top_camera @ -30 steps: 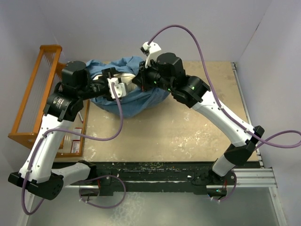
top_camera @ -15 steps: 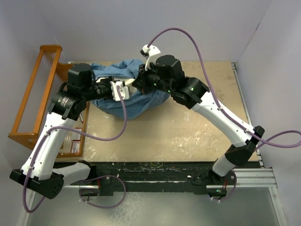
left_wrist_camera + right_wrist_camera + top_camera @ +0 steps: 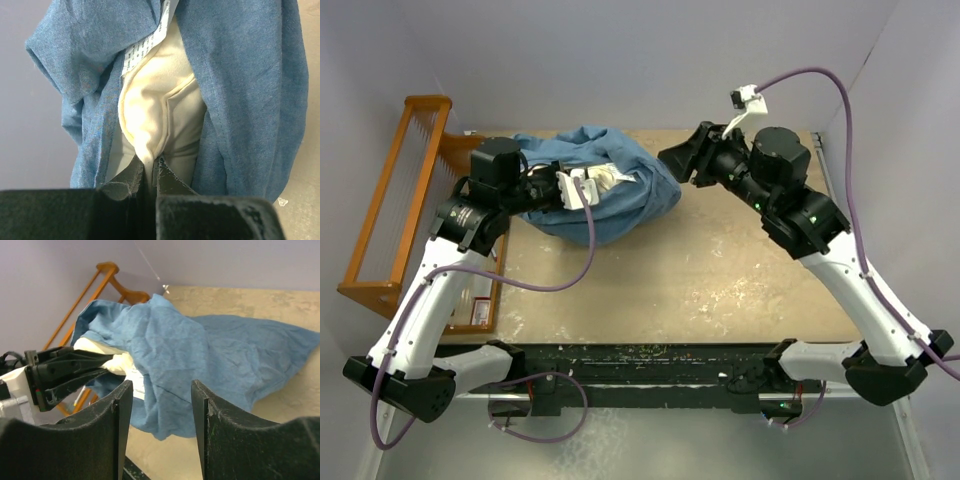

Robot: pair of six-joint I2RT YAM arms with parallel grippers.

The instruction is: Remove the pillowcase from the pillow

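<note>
Quick rundown. The pillowcase [image 3: 630, 198] is a crumpled blue heap at the far-left part of the table [image 3: 740, 270], just beside the wooden rack [image 3: 425, 102] on the left side. The pillow [image 3: 160, 110] is mostly inside it. Only a cream bit pokes out of the opening, which faces the left arm. From the top view you just get a small pale patch in the blue near the middle of the heap.

The left claw [image 3: 151, 172] is pinched nearly closed on a fold of the pillow's cream fabric, right at the edge of the opening. In the left wrist view that fold runs straight down into the slim gap between the fingers, with blue cloth hanging on both sides of it. A white tag [image 3: 147, 47] with tiny print lies along the top edge of the cream bit, half tucked under the blue. Way too small to read.

The right claw [image 3: 161, 390] is about half open with nothing in it. It sits off the right end of the heap, pointing left at it. In its own wrist view the cloth is out past the fingertips, so it's near but apart as far as I can tell. That view also shows the left claw reaching in from the left with its fingers on the cream patch, and the pillowcase draped over the top and trailing off to the right along the table.
</note>
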